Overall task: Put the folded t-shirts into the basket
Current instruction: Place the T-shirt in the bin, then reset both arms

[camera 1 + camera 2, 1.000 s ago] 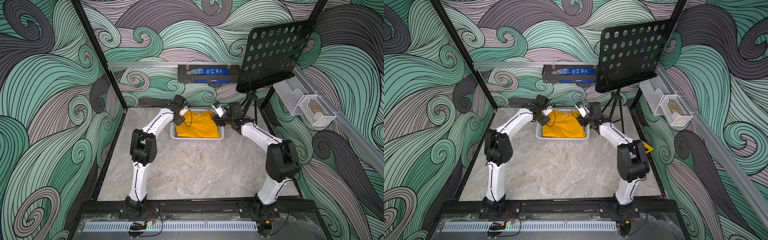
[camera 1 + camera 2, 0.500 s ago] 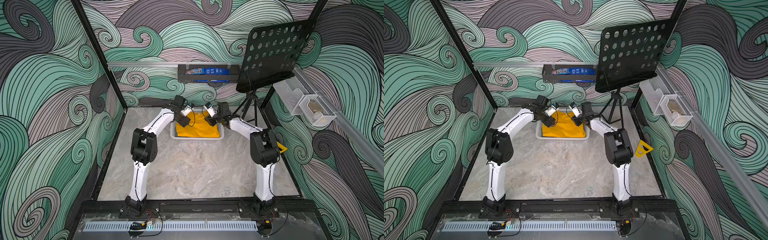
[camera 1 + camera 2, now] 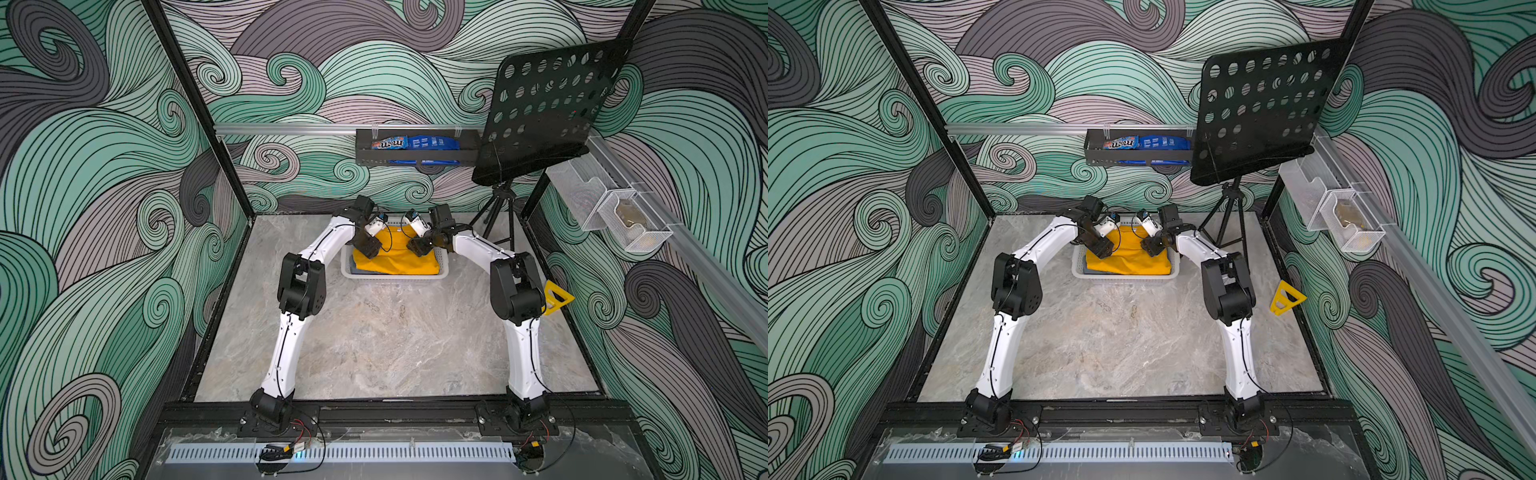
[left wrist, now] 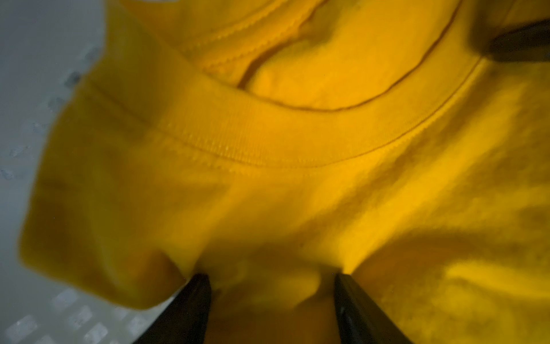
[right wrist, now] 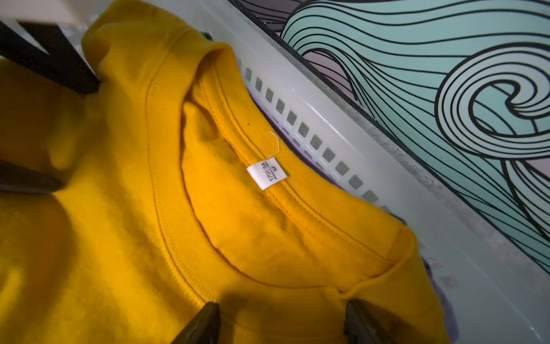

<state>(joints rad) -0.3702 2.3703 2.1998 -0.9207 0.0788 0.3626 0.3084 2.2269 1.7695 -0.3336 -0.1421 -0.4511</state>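
The white basket (image 3: pixel 395 277) (image 3: pixel 1125 279) stands at the back middle of the table. A mustard yellow folded t-shirt (image 3: pixel 399 259) (image 3: pixel 1133 262) lies on top inside it, collar toward the back wall. A slate grey layer (image 3: pixel 360 269) shows under its front left edge, and a lavender edge (image 5: pixel 437 268) peeks out in the right wrist view. My left gripper (image 3: pixel 371 249) (image 4: pixel 270 278) is open, its tips pressed into the yellow cloth. My right gripper (image 3: pixel 417 248) (image 5: pixel 282 303) is open just over the collar.
A black music stand (image 3: pixel 548 108) on a tripod rises at the back right. A black rack with snack bags (image 3: pixel 415 147) hangs on the back wall. White mesh bins (image 3: pixel 619 216) hang on the right rail. A yellow triangle (image 3: pixel 555 297) lies by the right edge.
My right gripper has moved left from the basket's right side onto the shirt's collar, narrowing and then opening wide. The left gripper has shifted slightly inward and stayed open.
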